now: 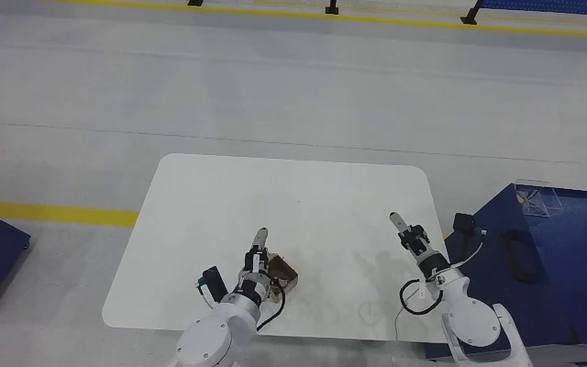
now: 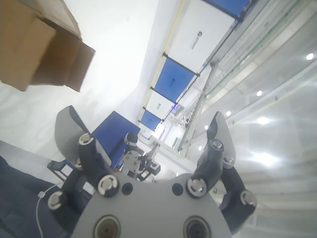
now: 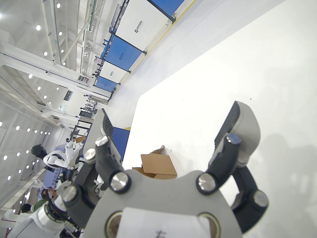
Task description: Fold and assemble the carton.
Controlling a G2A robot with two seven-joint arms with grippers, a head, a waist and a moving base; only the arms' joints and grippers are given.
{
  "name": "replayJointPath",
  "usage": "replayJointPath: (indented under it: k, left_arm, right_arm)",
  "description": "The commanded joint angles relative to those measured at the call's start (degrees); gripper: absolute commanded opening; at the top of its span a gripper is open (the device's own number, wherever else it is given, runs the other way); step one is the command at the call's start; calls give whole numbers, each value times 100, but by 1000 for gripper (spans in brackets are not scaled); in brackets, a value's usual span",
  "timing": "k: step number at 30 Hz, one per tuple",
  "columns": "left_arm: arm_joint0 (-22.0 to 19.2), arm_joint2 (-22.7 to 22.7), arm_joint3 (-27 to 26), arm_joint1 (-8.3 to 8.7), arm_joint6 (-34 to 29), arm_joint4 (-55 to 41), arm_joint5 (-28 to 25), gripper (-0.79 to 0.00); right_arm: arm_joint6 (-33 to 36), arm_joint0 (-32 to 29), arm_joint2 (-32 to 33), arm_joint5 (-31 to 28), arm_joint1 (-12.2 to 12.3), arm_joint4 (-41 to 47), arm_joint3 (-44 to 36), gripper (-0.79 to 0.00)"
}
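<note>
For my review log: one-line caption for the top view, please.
Brown carton, flaps open, on the white table beside the left arm; left fingers and right fingers open, empty.

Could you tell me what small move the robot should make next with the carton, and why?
Probably bring the left gripper across to the carton to take hold of a flap. Both grippers are open and empty. The carton lies close beside the left one with its flaps open, and the right gripper is well apart from it across the table.
</note>
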Motion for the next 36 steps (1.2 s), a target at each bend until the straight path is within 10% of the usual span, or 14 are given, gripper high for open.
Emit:
replayJointPath:
  k: [1,17,25,30,36]
  left_arm:
    - [-6,8,-7,-3,440,-50,7,0]
    - [-35,31,-148,19,440,344,99,0]
    - [497,-112,-1337,217,673,1985,3012,0]
    - [856,-78,-259,315,939,2028,3012,0]
    - [179,417,929,346,993,1813,3012,-15]
  right_arm:
    - [0,0,0,0,0,0,0,0]
    - [0,0,0,0,0,0,0,0]
    - [-20,376,-1074,598,-49,-1562,-153,0]
    - [181,928,-1976,1048,-126,-2586,294,0]
    - [553,1789,-3072,1705,-332,-3120,1166,0]
